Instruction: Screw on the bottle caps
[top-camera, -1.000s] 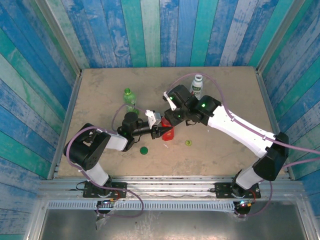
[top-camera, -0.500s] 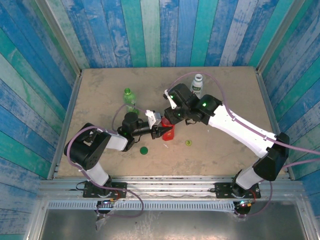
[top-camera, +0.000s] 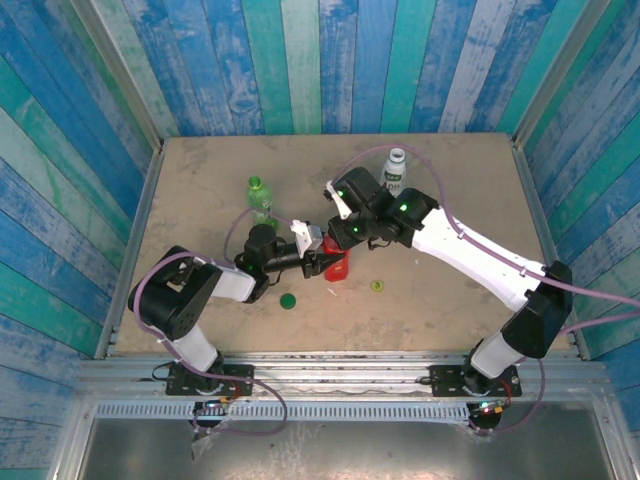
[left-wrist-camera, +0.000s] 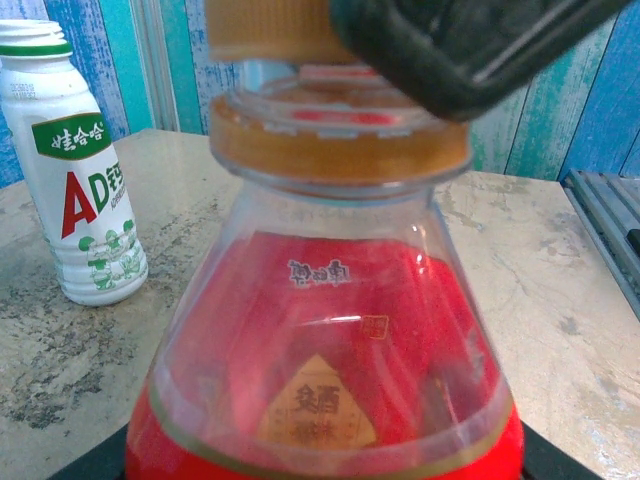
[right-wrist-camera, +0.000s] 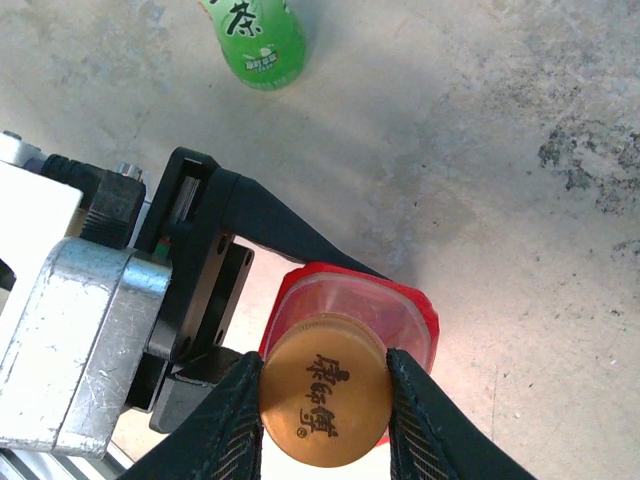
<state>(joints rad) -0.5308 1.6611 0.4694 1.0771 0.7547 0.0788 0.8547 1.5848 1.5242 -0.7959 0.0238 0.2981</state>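
The red bottle (left-wrist-camera: 330, 340) stands upright at mid-table, and my left gripper (top-camera: 332, 264) is shut on its body from the left. The orange cap (right-wrist-camera: 324, 404) sits on the bottle's neck. My right gripper (right-wrist-camera: 325, 398) hangs above it, both fingers pressed against the cap's sides. The clear green bottle (top-camera: 259, 196) stands uncapped to the back left, and the white labelled bottle (top-camera: 395, 171) stands at the back right. The dark green cap (top-camera: 288, 300) and the yellow-green cap (top-camera: 377, 286) lie loose on the table in front of the red bottle.
The stone-coloured table (top-camera: 450, 200) is boxed in by blue striped walls on three sides. The right arm (top-camera: 470, 255) stretches diagonally over the table's right half. Cables loop over both arms near the middle.
The right gripper's fingers have closed in onto the orange cap, and its wrist has shifted slightly. The left gripper and the red bottle have stayed put.
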